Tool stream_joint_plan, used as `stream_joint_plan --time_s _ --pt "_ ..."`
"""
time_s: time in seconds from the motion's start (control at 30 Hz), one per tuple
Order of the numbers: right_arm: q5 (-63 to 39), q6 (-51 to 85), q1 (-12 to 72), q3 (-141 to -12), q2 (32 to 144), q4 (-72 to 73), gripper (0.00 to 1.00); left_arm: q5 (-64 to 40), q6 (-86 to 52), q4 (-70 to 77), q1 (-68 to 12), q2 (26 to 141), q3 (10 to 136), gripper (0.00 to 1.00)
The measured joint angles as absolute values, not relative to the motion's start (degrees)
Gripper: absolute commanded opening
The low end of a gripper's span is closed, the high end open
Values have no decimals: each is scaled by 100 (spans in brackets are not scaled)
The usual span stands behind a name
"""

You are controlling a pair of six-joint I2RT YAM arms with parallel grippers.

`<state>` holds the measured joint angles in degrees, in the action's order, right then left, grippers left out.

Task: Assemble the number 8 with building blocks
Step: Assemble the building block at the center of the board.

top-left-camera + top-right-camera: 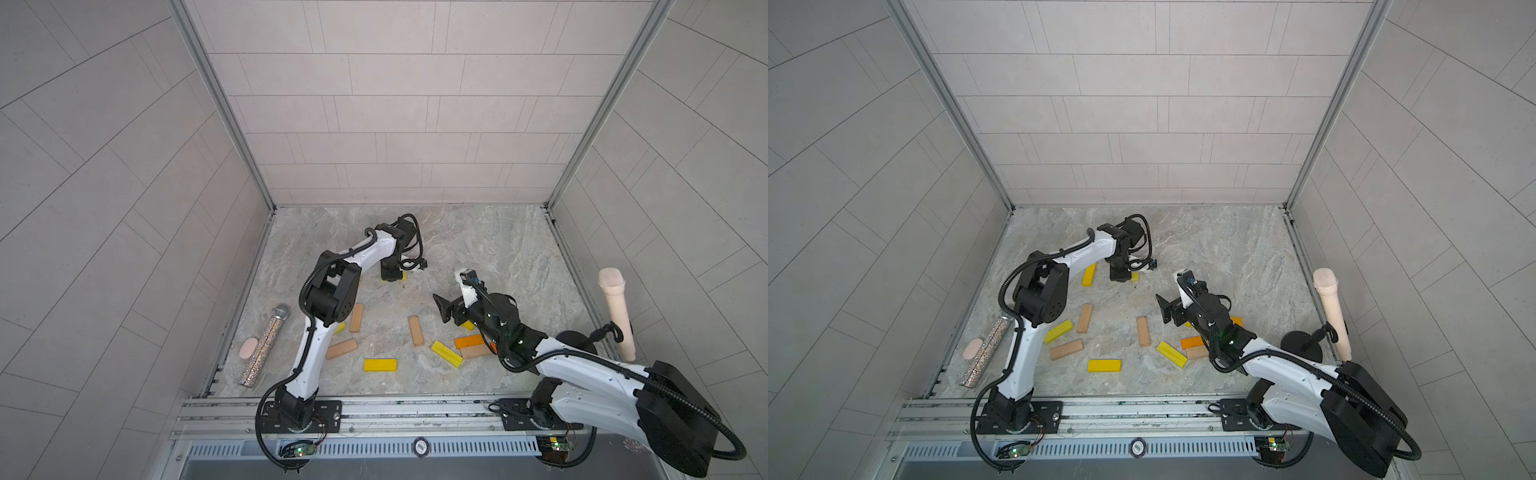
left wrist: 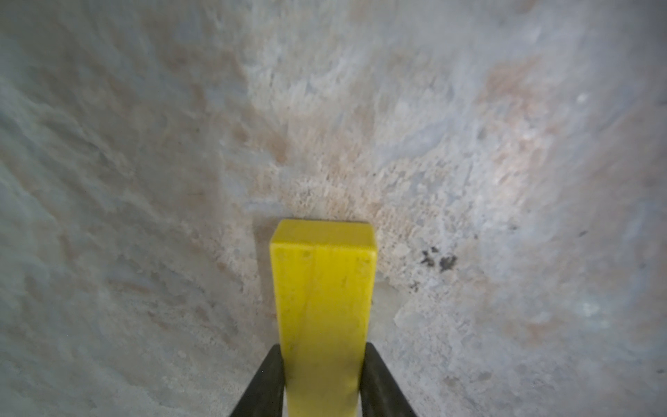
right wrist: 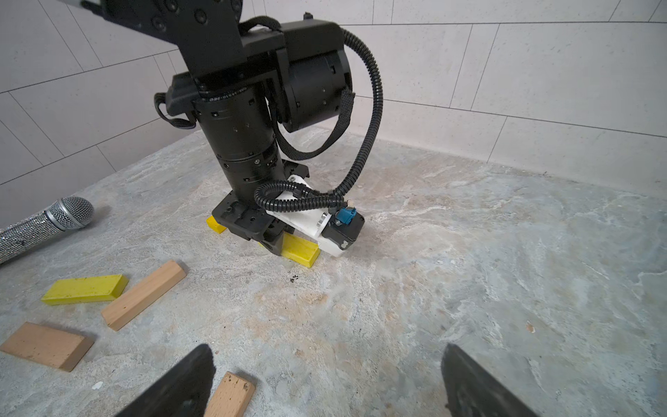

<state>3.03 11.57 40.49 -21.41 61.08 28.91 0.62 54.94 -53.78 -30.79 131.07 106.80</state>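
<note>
A: Top views first. Where are the blocks [image 1: 380,365]?
B: Loose on the near half of the table [image 1: 507,257], flat, at odd angles: yellow, tan, and an orange bar [image 1: 468,341] by the right arm [image 1: 577,363]. One yellow block [image 1: 402,276] lies farther out, mid-table, under the left gripper [image 1: 392,277], which points straight down at it. In a top view a second yellow bar [image 1: 1089,274] lies just left of that.
A: The right gripper [image 1: 445,308]?
B: Right of the left one and nearer, jaws wide apart, nothing between them.
A: Left wrist view?
B: Two dark fingers [image 2: 263,382] press the long sides of the yellow block [image 2: 323,289]. The block runs out from between them, flat over the table.
A: So it's gripped.
B: Yes, clamped tight on it.
A: Right wrist view?
B: The right gripper [image 3: 326,348] gapes, bare table between its fingers [image 3: 187,379]; a tan bar [image 3: 231,395] ends just beside one finger. Beyond, the left gripper [image 3: 270,241] pinches the yellow block [image 3: 301,250], which rests on the table. Left of that lie a yellow bar [image 3: 86,289] and two tan ones, with a silver mic [image 3: 47,224] farther left.
</note>
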Motion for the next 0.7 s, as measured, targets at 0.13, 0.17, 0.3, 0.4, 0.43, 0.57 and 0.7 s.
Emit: stream_joint_plan --time_s 0.13,0.17,0.3,0.4,0.43,0.57,0.7 --pt "314 1157 4049 -2141 6108 2891 100 150 5603 -5336 -3074 13107 10685 29" --pt "322 1157 4049 -2141 6108 2891 99 169 5649 -5334 -3072 13109 10696 29" --pt "349 1157 4049 -2141 6108 2891 99 287 5808 -5301 -3033 13109 10757 29" --pt "351 1157 4049 -2141 6108 2891 99 338 5907 -5262 -2963 13109 10768 29" --pt "351 1157 4049 -2141 6108 2891 100 353 5944 -5256 -2947 13109 10768 29" --pt "351 1160 4049 -2141 6108 2891 99 421 6095 -5188 -2847 13109 10748 29" --pt "351 1160 4049 -2141 6108 2891 100 438 6191 -5109 -2707 13102 10632 30"
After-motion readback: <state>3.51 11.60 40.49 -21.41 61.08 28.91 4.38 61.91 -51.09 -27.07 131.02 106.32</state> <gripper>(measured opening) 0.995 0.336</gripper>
